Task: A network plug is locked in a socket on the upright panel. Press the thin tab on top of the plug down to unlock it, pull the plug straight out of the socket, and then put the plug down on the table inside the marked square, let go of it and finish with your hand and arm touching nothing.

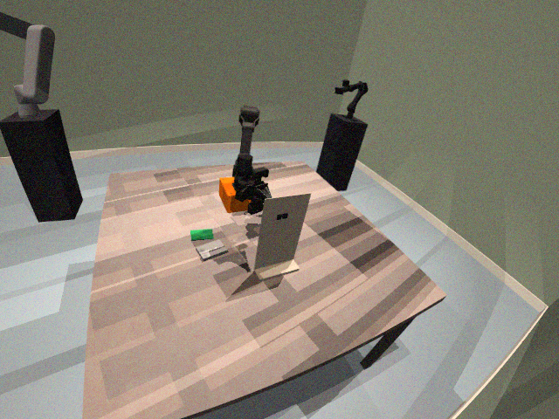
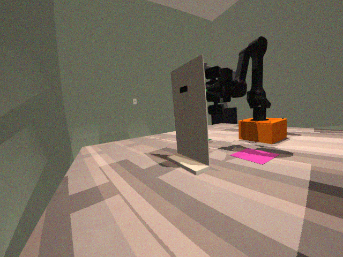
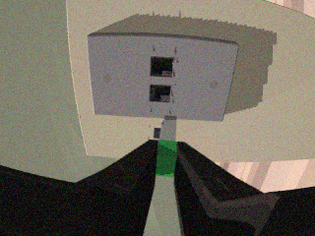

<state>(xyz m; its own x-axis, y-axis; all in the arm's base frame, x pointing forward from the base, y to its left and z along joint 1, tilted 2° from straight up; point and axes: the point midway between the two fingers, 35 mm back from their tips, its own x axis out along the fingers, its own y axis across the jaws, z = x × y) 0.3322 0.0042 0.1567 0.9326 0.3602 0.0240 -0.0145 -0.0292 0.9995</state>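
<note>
My gripper (image 3: 165, 149) (image 2: 208, 90) is shut on the green network plug (image 3: 167, 159), whose grey front end (image 3: 168, 128) points at the panel. The plug is out of the socket and hangs in the air a short way in front of the grey socket box (image 3: 118, 86). Both socket openings (image 3: 161, 66) (image 3: 159, 93) look dark and empty. The upright panel (image 1: 282, 238) (image 2: 191, 121) (image 3: 276, 138) stands on its pale foot and hides most of my fingers in the top and exterior views. The marked square lies flat on the table, pink in the exterior view (image 2: 254, 155) and hidden behind the panel in the top view (image 1: 210, 249).
The arm stands on an orange base (image 1: 229, 195) (image 2: 263, 129) behind the panel. A small green block (image 1: 201, 234) lies on the table next to a pale grey object. Two black pedestals (image 1: 40, 164) (image 1: 341, 151) with robot arms stand beyond the table.
</note>
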